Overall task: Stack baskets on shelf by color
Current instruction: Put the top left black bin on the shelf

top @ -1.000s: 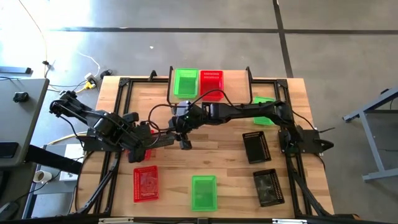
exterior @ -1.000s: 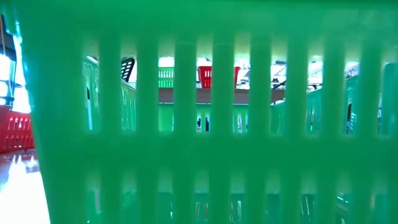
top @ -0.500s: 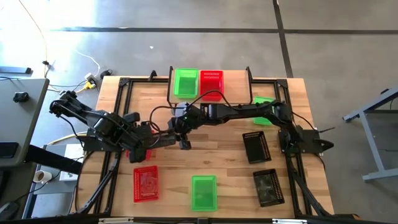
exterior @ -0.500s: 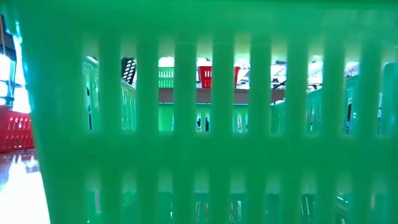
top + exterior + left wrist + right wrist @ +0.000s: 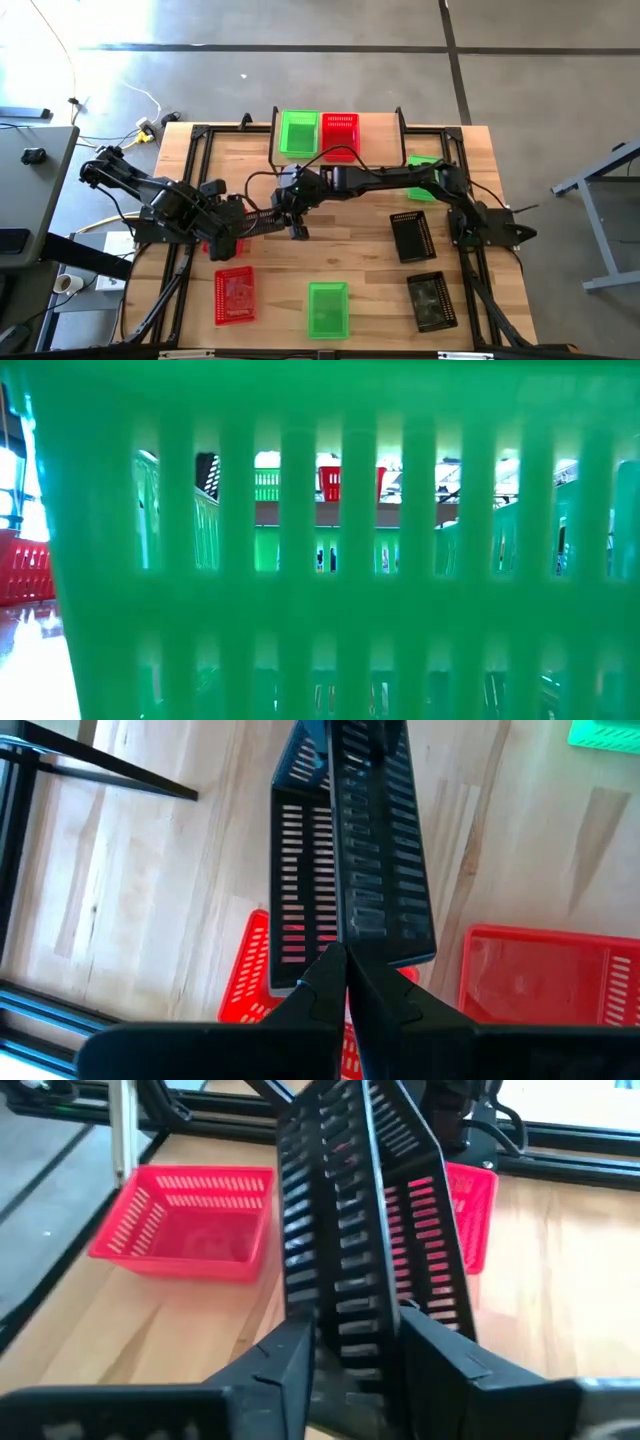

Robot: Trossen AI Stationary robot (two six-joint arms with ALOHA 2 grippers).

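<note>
I see the left gripper point(image 5: 345, 970) clamped on one wall of a black basket point(image 5: 355, 850) above the table point(image 5: 370, 250), over a red basket point(image 5: 250, 985). The right gripper point(image 5: 350, 1345) has its jaws apart around the opposite wall. The shelf point(image 5: 362, 135) carries one green and one red basket.

Grey concrete floor point(image 5: 300, 60) with dark seams, white cable point(image 5: 150, 98)
</note>
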